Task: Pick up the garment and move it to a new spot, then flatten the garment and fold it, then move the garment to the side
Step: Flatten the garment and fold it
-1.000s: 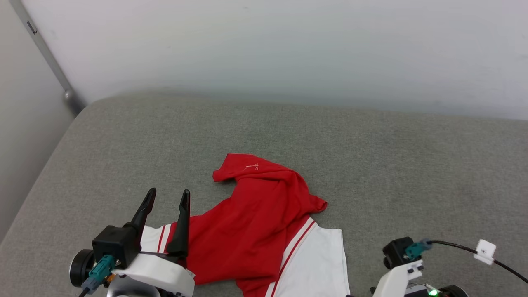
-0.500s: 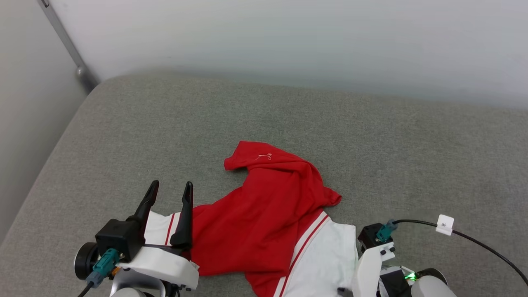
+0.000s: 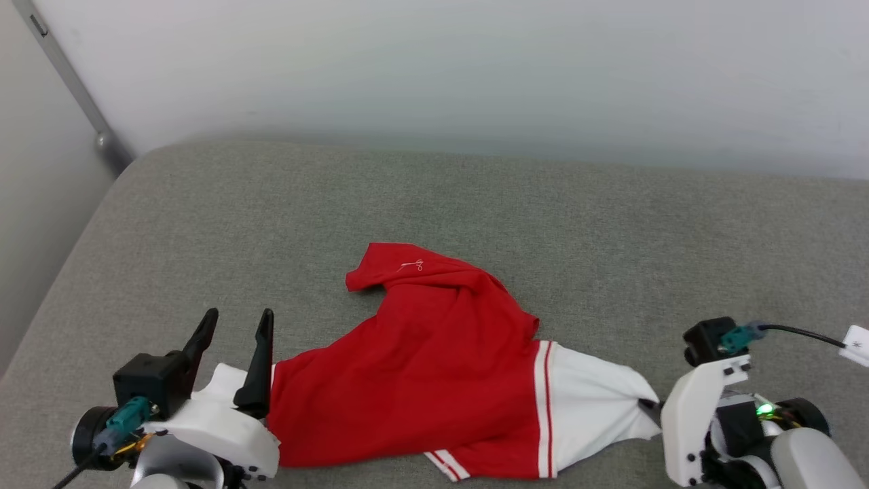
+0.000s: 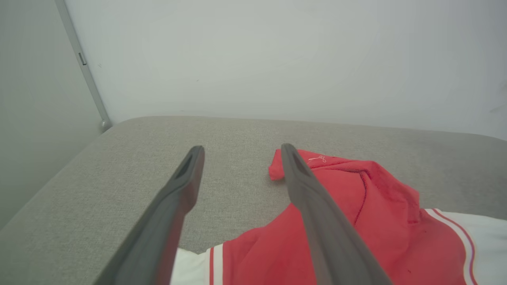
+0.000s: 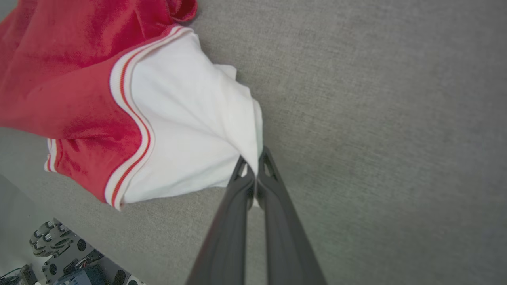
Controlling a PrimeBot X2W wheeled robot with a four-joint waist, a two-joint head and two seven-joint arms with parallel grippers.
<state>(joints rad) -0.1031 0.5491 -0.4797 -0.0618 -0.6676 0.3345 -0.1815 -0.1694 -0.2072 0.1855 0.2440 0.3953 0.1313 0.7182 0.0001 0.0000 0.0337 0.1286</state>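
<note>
- Red jersey (image 3: pixel 421 380): right gripper (image 5: pixel 253 168) pinches its white sleeve (image 5: pixel 190 130) between closed fingertips.
- Left gripper (image 3: pixel 237 316) gapes, empty.
- Such a thin pinch may slip when lifted.

White arm shells (image 3: pixel 692 421), black fittings
Left gripper (image 3: pixel 239 314) and right gripper (image 5: pixel 253 158): long dark fingers; right arm has teal plug (image 3: pixel 736 336), black cable (image 3: pixel 794 331), white tag (image 3: pixel 857 344), green light (image 3: pixel 766 409).

Left gripper (image 3: pixel 237 319) lower left, fingers spread, pointing up; right arm (image 3: pixel 692 421) lower right. Right gripper (image 5: pixel 253 164) pinches the garment (image 5: pixel 186 118).
</note>
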